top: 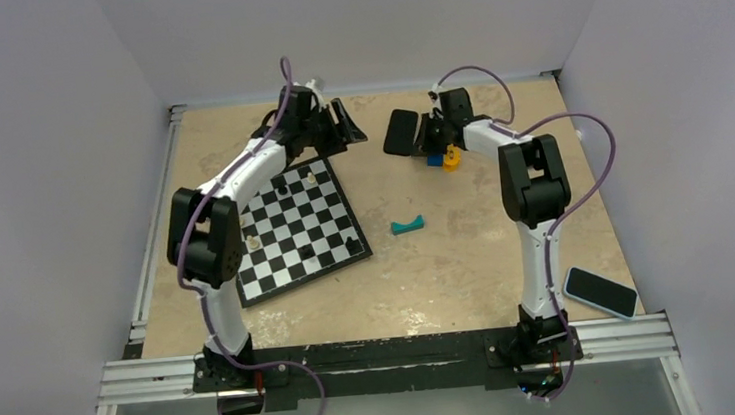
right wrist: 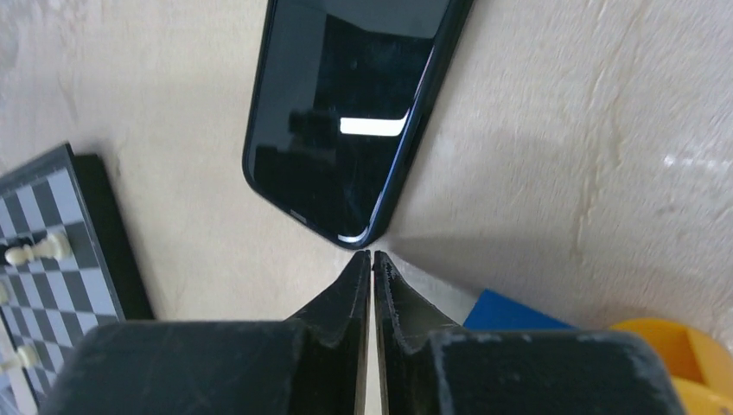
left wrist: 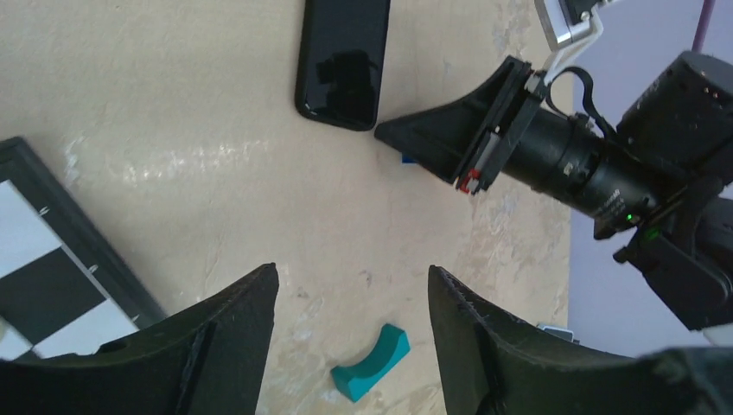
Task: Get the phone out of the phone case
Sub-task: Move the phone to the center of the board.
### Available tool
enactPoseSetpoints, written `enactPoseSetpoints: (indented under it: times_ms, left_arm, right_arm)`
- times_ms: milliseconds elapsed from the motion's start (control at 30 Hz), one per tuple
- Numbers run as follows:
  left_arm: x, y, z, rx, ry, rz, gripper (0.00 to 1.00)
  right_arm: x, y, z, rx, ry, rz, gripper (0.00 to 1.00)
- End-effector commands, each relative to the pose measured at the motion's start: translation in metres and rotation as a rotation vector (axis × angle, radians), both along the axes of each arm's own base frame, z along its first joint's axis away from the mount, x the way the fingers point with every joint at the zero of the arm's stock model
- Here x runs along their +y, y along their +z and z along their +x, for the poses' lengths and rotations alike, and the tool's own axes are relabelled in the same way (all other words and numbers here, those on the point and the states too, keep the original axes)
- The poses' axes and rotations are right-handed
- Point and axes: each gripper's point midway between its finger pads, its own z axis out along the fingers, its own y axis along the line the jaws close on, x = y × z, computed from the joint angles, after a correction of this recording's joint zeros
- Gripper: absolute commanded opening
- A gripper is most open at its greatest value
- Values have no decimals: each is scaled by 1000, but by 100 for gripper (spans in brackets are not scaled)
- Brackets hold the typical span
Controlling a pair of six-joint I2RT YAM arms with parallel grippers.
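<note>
While I have both arms reached to the far side of the table (top: 468,259), I list: left gripper (left wrist: 353,272), jaws standing apart with nothing between them, above bare tabletop, a teal block (left wrist: 372,361) near it and the chessboard (left wrist: 52,251) corner off to one side. Right gripper (right wrist: 372,255), fingers pressed together on nothing, tips just beside the rounded corner of a glossy black slab (right wrist: 346,121) lying flat. Phone (top: 600,293), dark face up with a pale-blue rim, flat at the near right table edge beside the right arm's base, well apart from both grippers; whether a case sits on it I cannot tell.
</note>
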Motion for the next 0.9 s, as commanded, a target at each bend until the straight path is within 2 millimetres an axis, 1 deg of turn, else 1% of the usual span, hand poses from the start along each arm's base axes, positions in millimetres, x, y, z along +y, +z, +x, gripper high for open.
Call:
enactPoseSetpoints:
  times_ms: [0, 33, 67, 100, 133, 167, 200, 267, 333, 367, 400, 467, 500, 567, 633, 667, 767, 800, 867]
  left_arm:
    - [-37, 28, 25, -63, -25, -108, 67]
    - [-42, 26, 26, -59, -31, -108, 67]
    - [-46, 27, 25, -63, -40, -107, 66]
    - [-48, 29, 22, -73, -47, -100, 65]
    - [-47, 40, 17, -103, -53, -93, 65]
    - [-45, 49, 12, -135, -58, -81, 65]
    - [-40, 57, 8, -167, -56, -65, 66]
    - [-28, 71, 4, -216, -22, -34, 71]
    - [-23, 74, 4, -225, 2, -21, 79]
    - [-24, 71, 5, -207, -1, -20, 79]
    - [-28, 65, 9, -186, -4, -23, 78]
    - [-38, 50, 21, -142, -9, -43, 71]
    - [-44, 38, 27, -117, -11, -55, 68]
    - [-54, 22, 43, -91, 6, -82, 60]
    - [-61, 12, 61, -100, 36, -114, 51]
    - [-64, 9, 70, -112, 53, -132, 48]
    - [-70, 2, 97, -133, 123, -204, 42]
    - [-70, -9, 106, -112, 155, -211, 41]
    - [-70, -22, 119, -90, 205, -230, 38]
  right_arm:
    - [7, 25, -19, -47, 126, -3, 10]
    - [4, 28, -19, -58, 129, -22, 12]
    - [0, 32, -17, -77, 121, -49, 18]
    - [-5, 36, -16, -97, 106, -66, 31]
    - [-7, 42, -12, -126, 87, -76, 46]
    - [-12, 47, -9, -147, 50, -92, 58]
    - [-14, 50, -6, -156, 21, -92, 67]
    - [-15, 53, -1, -156, -19, -80, 74]
    - [-13, 55, 3, -139, -53, -50, 79]
    - [-11, 56, 5, -134, -68, -28, 80]
    - [-11, 57, 7, -130, -84, -16, 81]
    - [-9, 61, 12, -135, -108, 18, 81]
    - [-7, 64, 15, -142, -113, 40, 81]
    - [-4, 65, 21, -140, -122, 82, 79]
    - [-5, 65, 26, -126, -134, 112, 76]
    - [-5, 65, 28, -118, -139, 128, 74]
    - [-7, 61, 30, -99, -155, 167, 69]
    - [-8, 60, 30, -99, -160, 171, 68]
    - [-8, 58, 30, -98, -161, 177, 65]
